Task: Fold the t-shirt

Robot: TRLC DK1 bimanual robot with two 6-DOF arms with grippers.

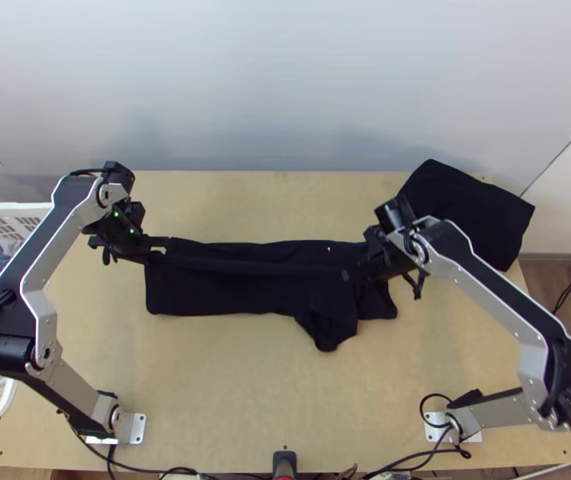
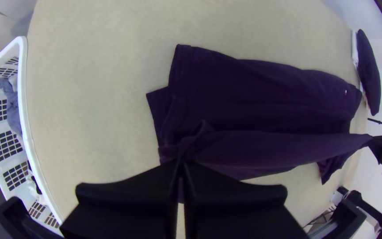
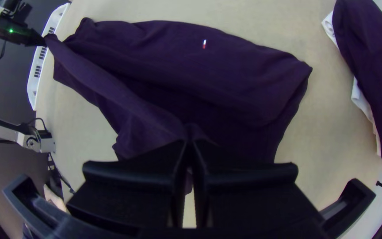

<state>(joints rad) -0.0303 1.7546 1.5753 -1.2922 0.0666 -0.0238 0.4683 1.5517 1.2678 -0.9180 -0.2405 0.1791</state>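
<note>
**T-shirt (image 1: pixel 213 294) held at two points, a strip raised between them over the desk (image 1: pixel 229 384)**

The dark t-shirt stretches across the middle of the desk, its body lying down while a narrow strip is drawn up between the grippers. The fingers of the left gripper (image 2: pixel 181 164) are pressed together on cloth toward the desk's left side; those of the right gripper (image 3: pixel 190 144) pinch it toward the desk's right side.

This should handle as light, limp knit: nothing to break, but it will sag, ripple and crease wherever it is slack. A pinch close to each end of the raised edge, both kept level and gently taut, looks the right hold; a grip nearer the middle would let the corners droop. The loose part hanging toward the desk's near edge, probably a sleeve, could tuck under or drag askew. The job seems to be midway through a fold, with this strip likely to be laid over the body and smoothed after.

Beside the desk's left edge stands a white basket (image 2: pixel 22 84) with slotted walls. In it lie a blue-grey cloth (image 2: pixel 11 106) and paler fabrics, loosely heaped. At the desk's far right corner rests a dark cloth bundle (image 1: pixel 469 210), with a white layer (image 3: pixel 361 99) beneath it.
</note>
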